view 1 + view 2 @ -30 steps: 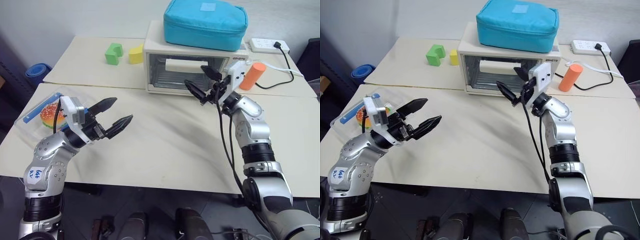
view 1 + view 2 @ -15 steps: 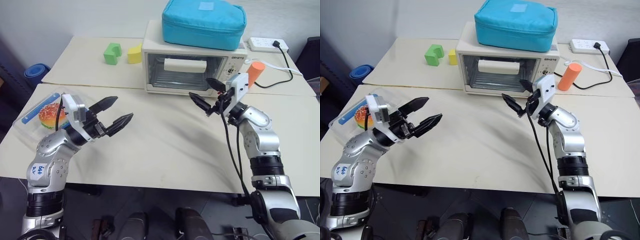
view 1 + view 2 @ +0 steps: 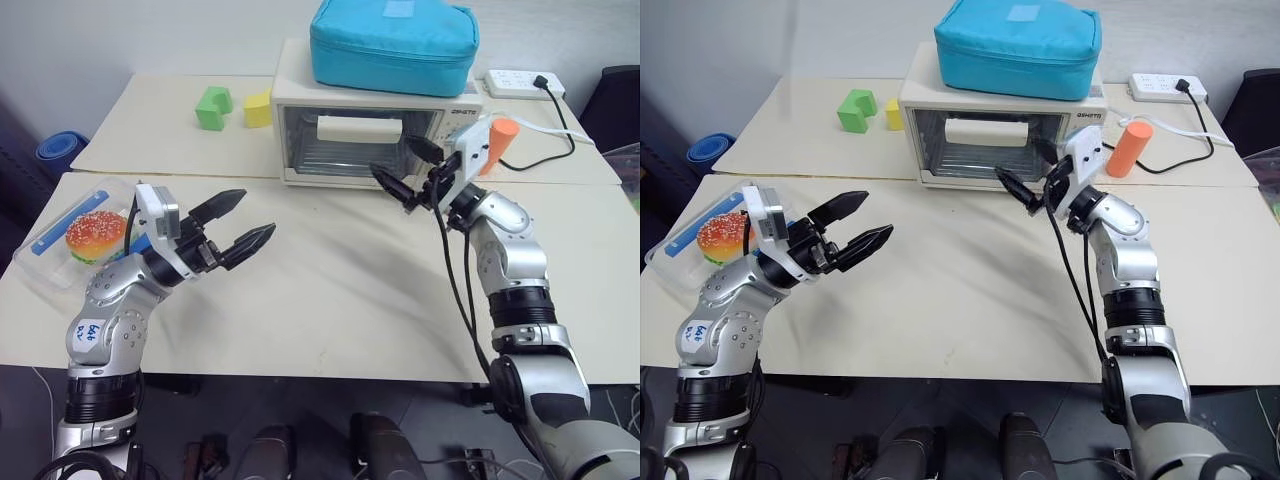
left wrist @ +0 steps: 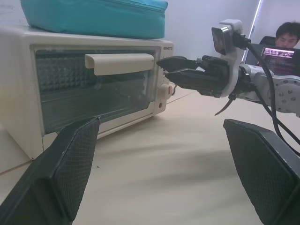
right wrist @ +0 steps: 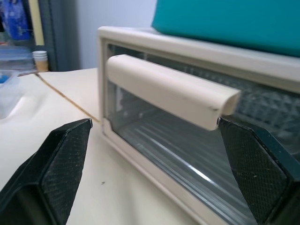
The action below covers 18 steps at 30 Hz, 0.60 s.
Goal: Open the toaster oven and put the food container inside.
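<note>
Toaster oven (image 3: 365, 130) sits upper centre of the head views, door shut, turquoise bag (image 3: 392, 45) on top. Right gripper (image 3: 408, 172) hangs just in front of the door, fingers spread wide, empty, not touching the bar handle (image 5: 168, 91). Left gripper (image 3: 245, 222) hovers lower left over the table (image 3: 340, 290), fingers apart too, empty. Food container (image 3: 70, 240) lies at the far left table edge, toy burger inside, untouched. Handle looks like rigid plastic, likely smooth and a bit slippery; best taken at mid-bar, from above, pulling down and out. Container probably light, thin-walled, flexes; grab by the rim near a blue clip. Right wrist view shows the gap behind the handle and the glass close up; head views don't. Left wrist view gives the right gripper side-on plus a person in the background.
</note>
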{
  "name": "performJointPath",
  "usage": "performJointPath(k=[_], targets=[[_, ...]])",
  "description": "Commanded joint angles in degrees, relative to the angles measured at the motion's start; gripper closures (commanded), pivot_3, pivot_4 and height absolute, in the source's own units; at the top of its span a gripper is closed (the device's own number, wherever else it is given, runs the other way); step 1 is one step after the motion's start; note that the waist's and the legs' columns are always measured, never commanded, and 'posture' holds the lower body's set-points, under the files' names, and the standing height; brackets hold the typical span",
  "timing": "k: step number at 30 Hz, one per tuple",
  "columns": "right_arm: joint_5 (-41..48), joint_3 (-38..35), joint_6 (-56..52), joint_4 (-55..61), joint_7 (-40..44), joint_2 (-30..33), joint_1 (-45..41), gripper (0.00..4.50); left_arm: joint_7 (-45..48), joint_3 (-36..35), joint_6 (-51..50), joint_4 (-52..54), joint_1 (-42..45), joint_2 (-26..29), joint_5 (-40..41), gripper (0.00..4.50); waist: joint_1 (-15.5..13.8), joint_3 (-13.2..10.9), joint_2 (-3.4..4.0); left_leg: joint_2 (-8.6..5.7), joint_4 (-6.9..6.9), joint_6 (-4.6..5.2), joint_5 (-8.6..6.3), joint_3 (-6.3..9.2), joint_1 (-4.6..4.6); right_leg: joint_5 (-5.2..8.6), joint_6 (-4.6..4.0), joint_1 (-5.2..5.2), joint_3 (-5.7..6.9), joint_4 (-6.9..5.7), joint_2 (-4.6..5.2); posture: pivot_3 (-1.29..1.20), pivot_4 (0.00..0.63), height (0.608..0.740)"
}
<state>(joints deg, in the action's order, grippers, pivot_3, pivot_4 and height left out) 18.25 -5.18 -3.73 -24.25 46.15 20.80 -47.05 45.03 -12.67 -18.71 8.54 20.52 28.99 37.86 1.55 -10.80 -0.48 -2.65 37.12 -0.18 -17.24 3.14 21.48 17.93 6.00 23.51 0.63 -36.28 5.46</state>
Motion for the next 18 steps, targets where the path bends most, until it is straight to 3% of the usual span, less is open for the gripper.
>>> performJointPath(k=[1, 8, 13, 18], targets=[[2.13, 0.10, -1.84, 6.16, 1.92, 0.45, 1.86, 0.04, 0.03, -1.04, 1.36, 1.13, -0.30, -0.14, -0.07, 0.00, -0.03, 0.00, 0.00, 0.00, 0.00, 0.00, 0.00, 0.00, 0.00, 0.00, 0.00, 0.00, 0.00, 0.00, 0.00, 0.00, 0.150, 0.740], [1.24, -1.15, -4.05, 9.42, -0.74, 1.39, 4.71, 0.04, 0.78, -0.63, 1.93, -0.60, 0.71, -0.12, -0.56, 0.00, 0.01, 0.00, 0.00, -0.01, 0.02, 0.01, -0.01, -0.01, 0.00, 0.00, 0.00, 0.00, -0.02, -0.01, 0.00, 0.00, 0.150, 0.740], [-1.60, -1.70, -0.80, 1.94, -4.76, 2.07, 0.37, 0.04, 2.01, -0.24, 1.82, -1.40, 1.31, -0.04, -0.33, 0.00, 0.06, 0.00, 0.00, -0.01, 0.02, 0.01, -0.01, -0.07, 0.00, 0.00, 0.00, 0.06, -0.08, -0.07, -0.01, 0.00, 0.150, 0.740], [-1.95, -0.90, 2.94, -5.27, -3.36, 0.59, -5.17, 0.04, 2.09, 0.04, 2.43, -2.15, 1.86, -0.36, -0.87, 0.00, 0.09, 0.00, 0.00, 0.00, 0.00, 0.01, -0.01, -0.14, 0.00, 0.00, 0.00, 0.11, -0.12, -0.10, -0.01, 0.00, 0.150, 0.740]])
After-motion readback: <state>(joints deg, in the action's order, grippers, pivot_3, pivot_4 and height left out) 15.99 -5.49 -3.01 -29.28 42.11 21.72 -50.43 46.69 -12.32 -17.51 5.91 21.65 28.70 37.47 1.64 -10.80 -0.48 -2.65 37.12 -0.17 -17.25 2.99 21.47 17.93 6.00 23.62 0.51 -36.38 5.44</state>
